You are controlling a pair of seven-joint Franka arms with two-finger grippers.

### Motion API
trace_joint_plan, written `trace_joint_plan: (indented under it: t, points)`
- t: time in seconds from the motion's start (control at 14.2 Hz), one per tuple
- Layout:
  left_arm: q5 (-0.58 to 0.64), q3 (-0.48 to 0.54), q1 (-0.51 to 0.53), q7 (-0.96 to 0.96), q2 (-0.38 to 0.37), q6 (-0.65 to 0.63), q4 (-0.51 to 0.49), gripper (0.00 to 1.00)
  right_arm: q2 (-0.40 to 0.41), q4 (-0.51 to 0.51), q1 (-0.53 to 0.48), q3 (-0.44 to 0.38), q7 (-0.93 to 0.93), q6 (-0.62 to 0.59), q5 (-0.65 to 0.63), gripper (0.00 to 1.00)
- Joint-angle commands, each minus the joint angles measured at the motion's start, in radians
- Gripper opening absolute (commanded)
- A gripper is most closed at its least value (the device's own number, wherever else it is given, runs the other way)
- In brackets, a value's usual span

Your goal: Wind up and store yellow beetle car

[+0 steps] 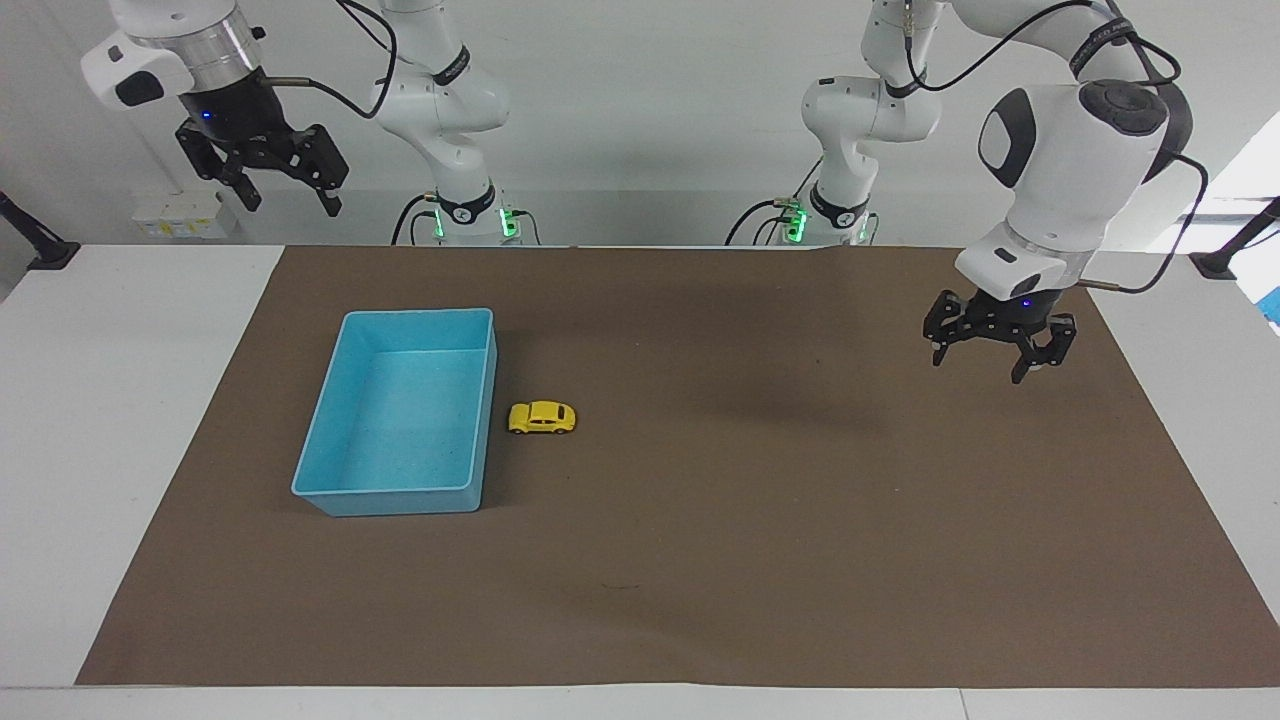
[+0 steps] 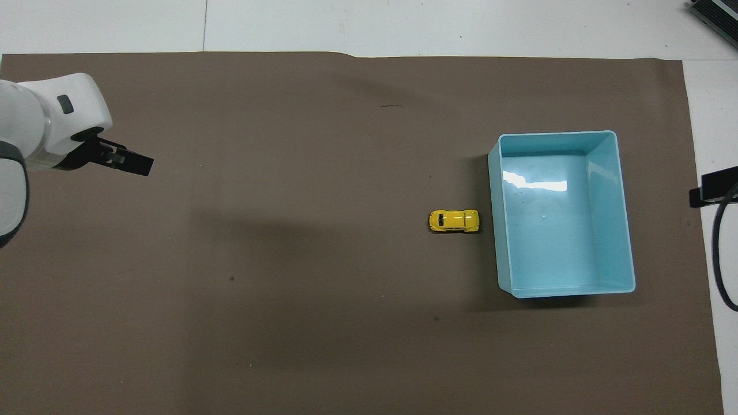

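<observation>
While the yellow beetle car is parked on the mat just beside the light blue tray, at its three o'clock in the facing view, storing is judged undone; the left gripper and right gripper are held up, jaws apart, empty.

Left tool and right tool raised (both spread wide, empty)

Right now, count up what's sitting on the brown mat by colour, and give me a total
Yellow: 1, the yellow beetle car, on its wheels beside the tray
Light blue: 1, the tray, with nothing in it
Total: 2
</observation>
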Motion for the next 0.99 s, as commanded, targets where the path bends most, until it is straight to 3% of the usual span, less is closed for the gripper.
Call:
trace_joint_plan:
  t: [0.0,0.35,0.56,0.92]
  points:
    - [-0.017,-0.006,0.034,-0.077,-0.003,-0.133,0.086,1.0,-0.014,-0.018,-0.015,0.003,0.004,0.02,0.001,1.0]
    - [-0.072,-0.006,0.071,-0.127,-0.062,-0.266,0.121,1.0,-0.036,-0.031,-0.008,0.012,-0.064,-0.008,0.021,1.0]
    - [-0.065,-0.012,0.071,-0.141,-0.065,-0.363,0.198,1.0,-0.065,-0.075,-0.014,0.009,-0.542,-0.002,0.021,1.0]
    - [-0.065,-0.011,0.074,-0.141,-0.128,-0.351,0.125,1.0,-0.09,-0.135,0.003,0.023,-1.112,0.008,0.017,1.0]
